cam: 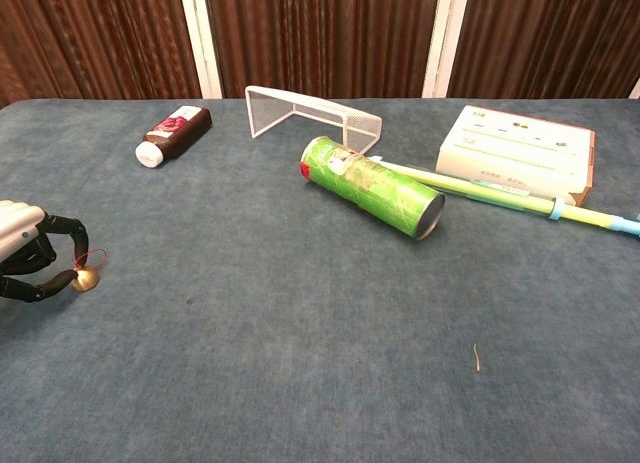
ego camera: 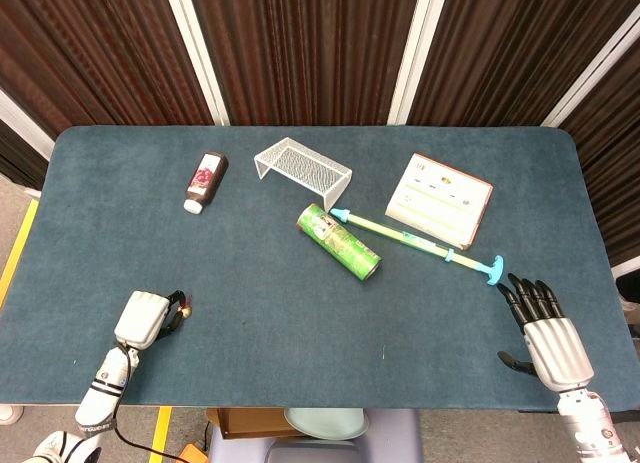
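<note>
My left hand point(ego camera: 140, 318) lies near the table's front left corner, fingers curled. It pinches the red string of a small gold bell point(ego camera: 186, 305). In the chest view the bell point(cam: 86, 279) sits low at the cloth, just off the tips of the left hand point(cam: 30, 253). Whether it rests on the table I cannot tell. My right hand point(ego camera: 545, 333) is at the front right, palm down with fingers spread and nothing in it. It shows only in the head view. The blue end of a long pale-green stick point(ego camera: 415, 243) lies just beyond its fingertips.
A green can point(ego camera: 339, 242) lies on its side mid-table, touching the stick point(cam: 500, 195). Behind stand a white wire rack point(ego camera: 302, 168), a dark bottle point(ego camera: 205, 181) lying at back left, and a white box point(ego camera: 439, 201) at back right. Blue cloth covers the table point(ego camera: 280, 313).
</note>
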